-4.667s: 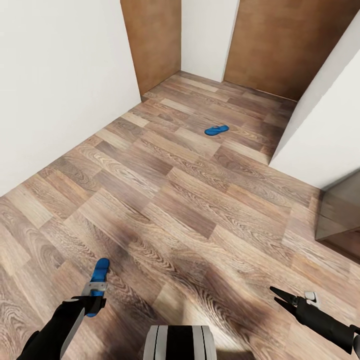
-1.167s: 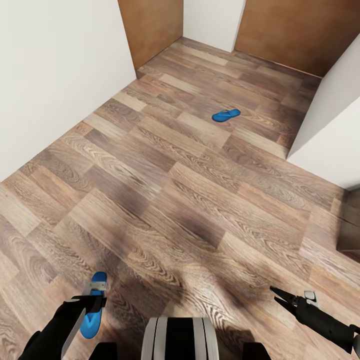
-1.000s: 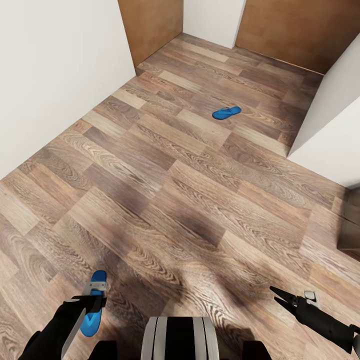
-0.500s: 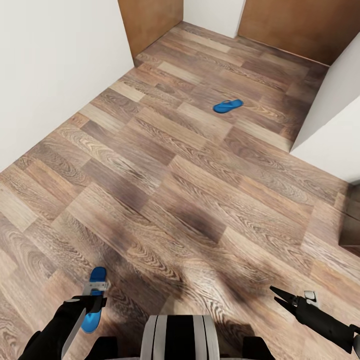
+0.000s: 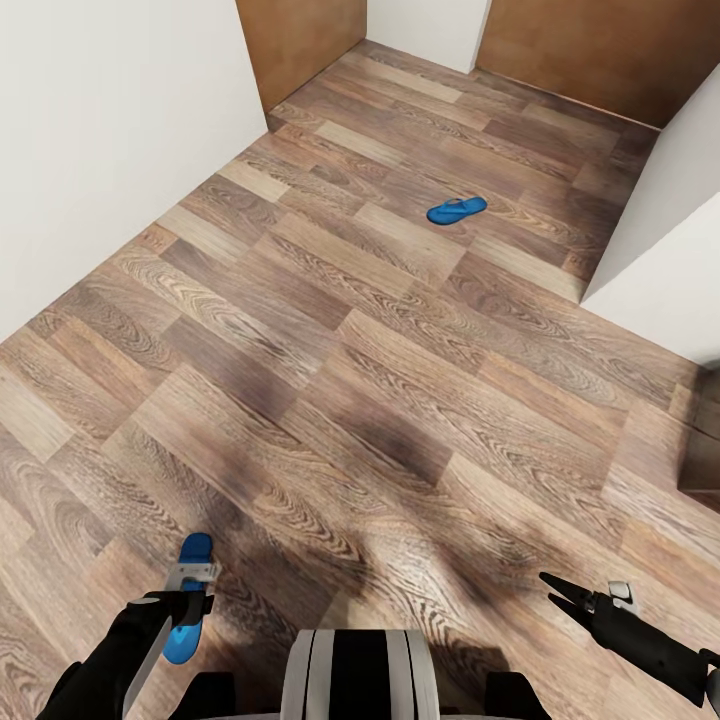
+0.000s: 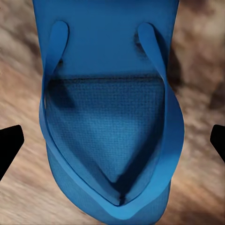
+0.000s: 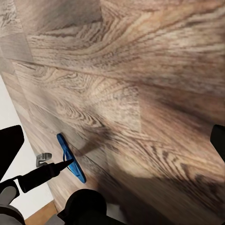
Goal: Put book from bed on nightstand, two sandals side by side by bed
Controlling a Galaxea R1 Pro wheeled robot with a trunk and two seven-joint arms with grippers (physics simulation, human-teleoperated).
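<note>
One blue sandal (image 5: pixel 187 598) lies on the floor beneath the open left tool (image 5: pixel 190 590), while the second sandal (image 5: pixel 457 210), lying crosswise far ahead near the doors, is nearer the open right tool (image 5: pixel 556 590).

Two blue sandals (image 5: pixel 457 210) (image 5: pixel 187 600) on wood floor (image 5: pixel 380 380)

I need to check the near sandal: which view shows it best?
The left wrist view: the near sandal fills it, straps and sole plain between the left claw's tips. The head view shows it small, partly hidden by the left claw. The right wrist view shows it edge-on, as a thin strip.
</note>
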